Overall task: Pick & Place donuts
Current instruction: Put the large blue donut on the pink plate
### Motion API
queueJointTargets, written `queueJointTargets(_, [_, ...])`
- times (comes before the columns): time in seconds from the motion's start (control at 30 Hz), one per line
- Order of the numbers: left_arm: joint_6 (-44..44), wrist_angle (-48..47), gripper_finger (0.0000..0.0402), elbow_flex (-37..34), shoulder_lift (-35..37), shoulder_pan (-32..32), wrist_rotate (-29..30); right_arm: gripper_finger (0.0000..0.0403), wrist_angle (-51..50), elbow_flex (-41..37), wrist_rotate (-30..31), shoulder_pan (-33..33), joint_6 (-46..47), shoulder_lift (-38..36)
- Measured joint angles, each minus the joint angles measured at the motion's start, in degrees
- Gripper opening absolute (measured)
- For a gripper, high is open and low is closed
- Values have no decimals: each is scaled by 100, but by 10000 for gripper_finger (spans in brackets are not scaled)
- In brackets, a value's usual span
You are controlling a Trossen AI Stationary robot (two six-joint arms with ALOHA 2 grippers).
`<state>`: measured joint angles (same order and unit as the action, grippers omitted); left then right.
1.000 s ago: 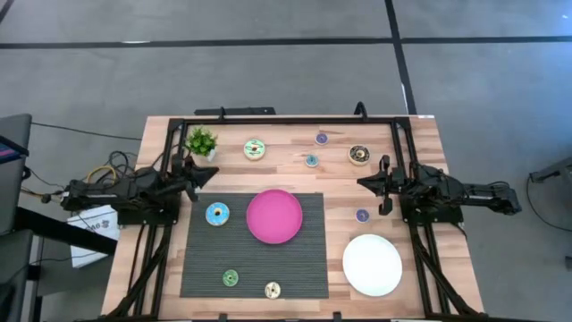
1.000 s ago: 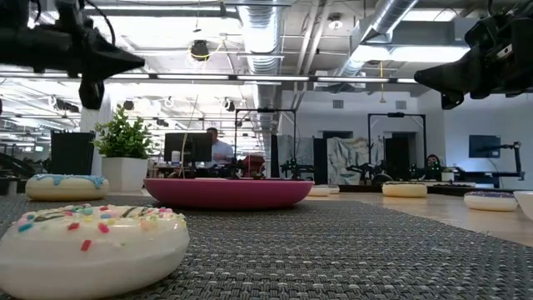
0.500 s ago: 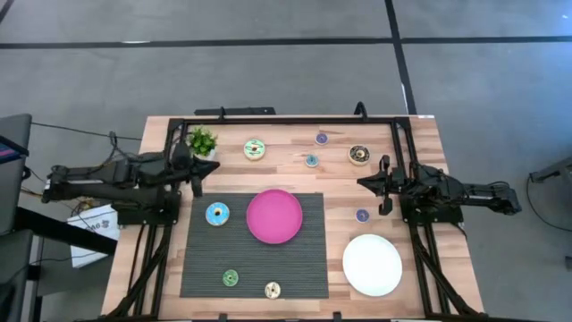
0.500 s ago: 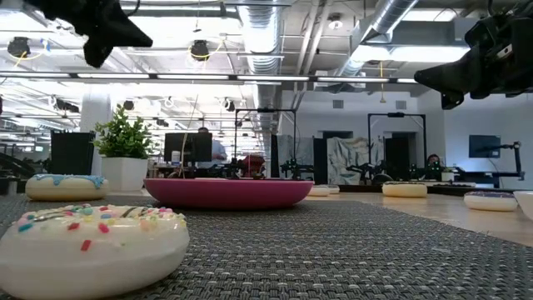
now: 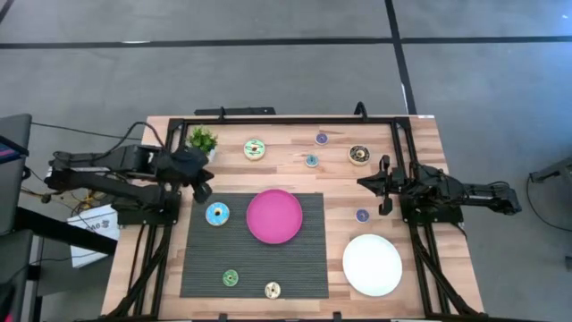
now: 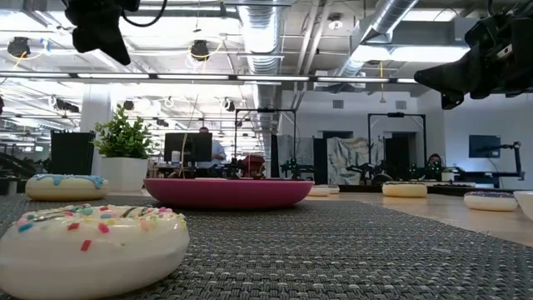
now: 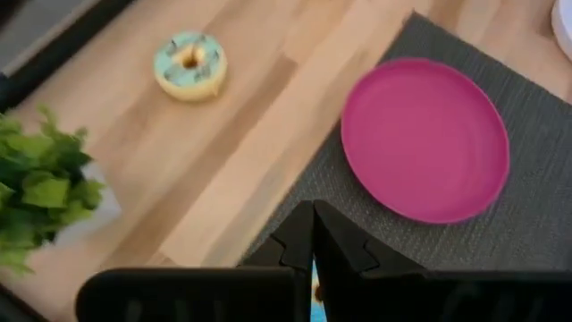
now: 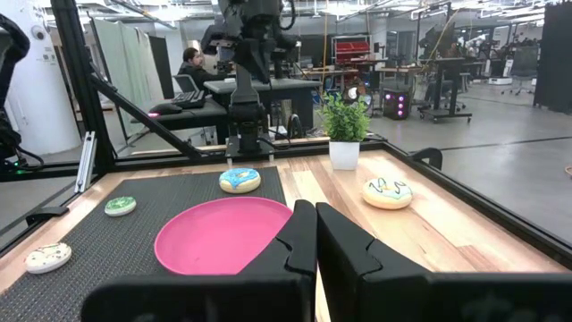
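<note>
Pink plate (image 5: 274, 216) set on dark ribbed mat (image 5: 304, 268), toward its far edge. White plate (image 5: 373, 265) placed on bare wood of table (image 5: 429, 143) — just beside mat's right edge. Small potted plant (image 5: 201, 140) stood at far left corner.

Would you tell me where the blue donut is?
High view: the blue donut lies on the mat's left edge, beside the pink plate.
</note>
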<state>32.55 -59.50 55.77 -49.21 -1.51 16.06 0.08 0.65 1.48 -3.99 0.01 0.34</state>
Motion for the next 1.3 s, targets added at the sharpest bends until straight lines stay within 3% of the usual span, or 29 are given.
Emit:
queueJointTargets(0.2, [587, -22, 0, 2, -583, -450, 245, 0, 0, 2, 0, -1, 0, 0])
queueJointTargets(0.4, [630, -51, 0, 2, -1414, -735, 206, 0, 0, 1, 2, -2, 0, 1])
queueJointTargets(0.6, [620, -85, 0, 2, -1910, -762, -292, 0, 1, 0, 1, -2, 0, 0])
queueJointTargets(0.83, [818, -243, 0, 2, -2113, -762, -651, 0, 0, 2, 2, -2, 0, 0])
queueJointTargets(1.3, [731, -498, 0, 2, -2122, -762, -655, 0, 1, 1, 2, 0, 0, 1])
